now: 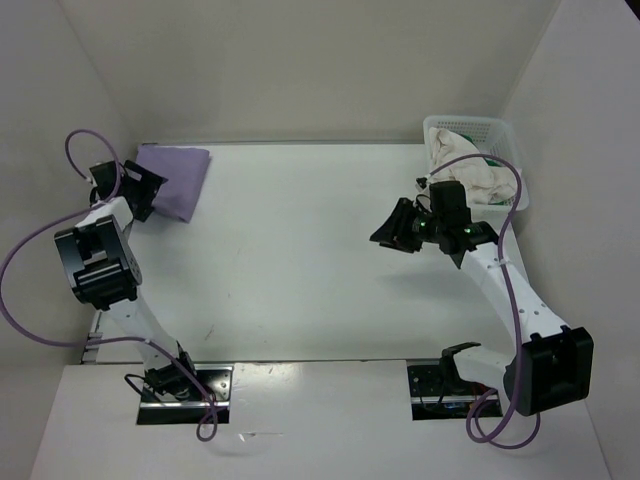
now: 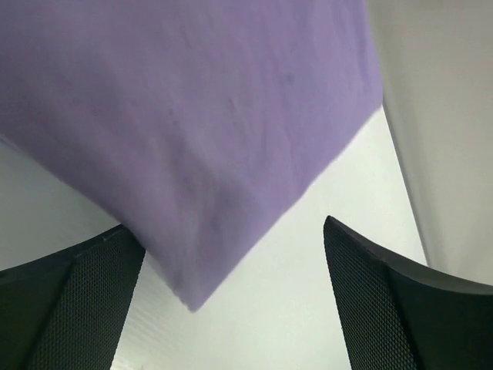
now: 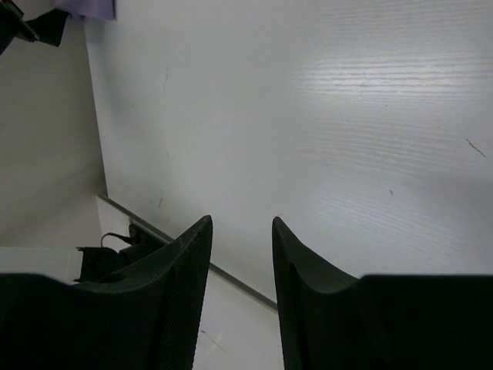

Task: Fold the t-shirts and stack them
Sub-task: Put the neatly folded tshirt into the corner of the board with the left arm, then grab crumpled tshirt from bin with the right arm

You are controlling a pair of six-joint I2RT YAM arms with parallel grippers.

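The lavender-purple t-shirt (image 1: 176,178) lies folded on the table at the far left. My left gripper (image 1: 140,192) is at its near left edge. In the left wrist view the shirt (image 2: 192,116) fills the upper frame and its corner points down between the wide-open jaws of the left gripper (image 2: 231,301), which hold nothing. The cream-white t-shirt (image 1: 468,170) lies crumpled in the basket at the far right, with a bit of bright green cloth (image 1: 493,160) beside it. My right gripper (image 1: 395,230) hovers over bare table to the left of the basket, its jaws (image 3: 241,223) slightly apart and empty.
A white plastic lattice basket (image 1: 470,123) stands in the far right corner against the walls. White walls close in the table on the left, back and right. The lavender shirt's corner shows far off in the right wrist view (image 3: 88,8).
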